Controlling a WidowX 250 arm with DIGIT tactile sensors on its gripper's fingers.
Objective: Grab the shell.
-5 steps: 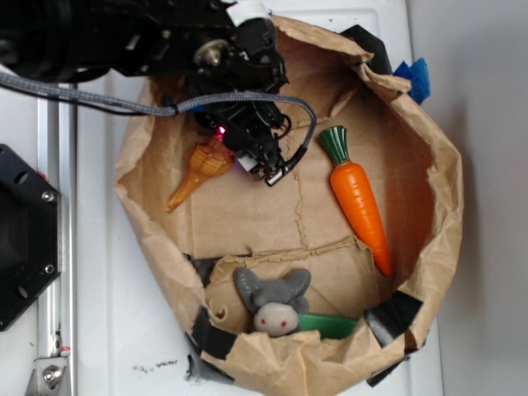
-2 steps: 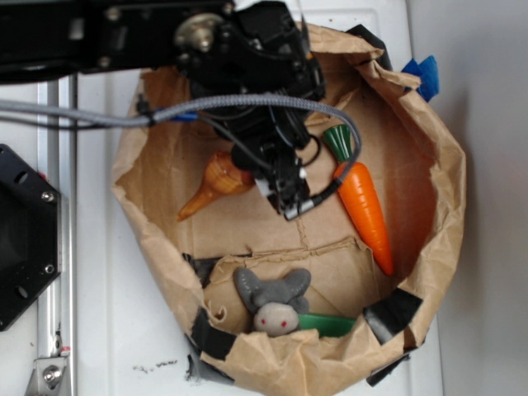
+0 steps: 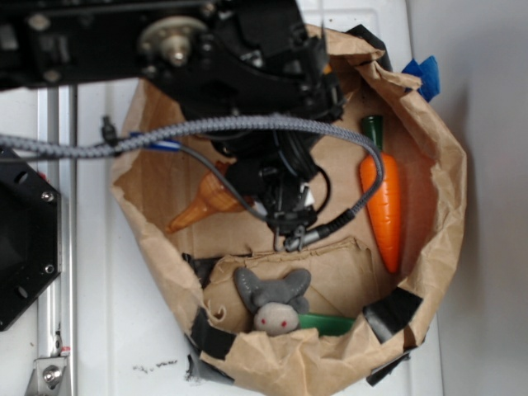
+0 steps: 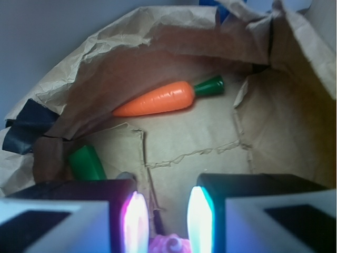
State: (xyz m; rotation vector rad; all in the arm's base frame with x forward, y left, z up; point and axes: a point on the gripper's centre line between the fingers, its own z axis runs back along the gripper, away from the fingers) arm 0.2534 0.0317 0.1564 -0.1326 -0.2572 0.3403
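In the exterior view the black arm (image 3: 223, 58) reaches in from the upper left over a rolled-down paper bag (image 3: 445, 206) that sits on a white table (image 3: 107, 330). The gripper (image 3: 289, 227) hangs over the middle of the bag floor, trailing a grey cable (image 3: 206, 128). The shell (image 3: 202, 206) is held in the gripper, off the bag floor, and shows just left of it, its wide end partly hidden under the arm and its thin point aimed toward the bag's left wall. The carrot (image 3: 385, 206) rests along the right wall, green top up. A grey plush (image 3: 274, 301) sits at the bottom of the bag, with a green piece (image 3: 330, 324) beside it. In the wrist view the gripper (image 4: 163, 219) shows two fingers (image 4: 136, 221) set apart, glowing at their inner edges, with a gap between them. A small pinkish ridged thing sits low in that gap at the frame's edge; it is the shell, held between the fingers. Beyond, the carrot (image 4: 168, 98) lies against the far wall of the bag (image 4: 95, 52), and the green piece (image 4: 87, 163) shows at left.
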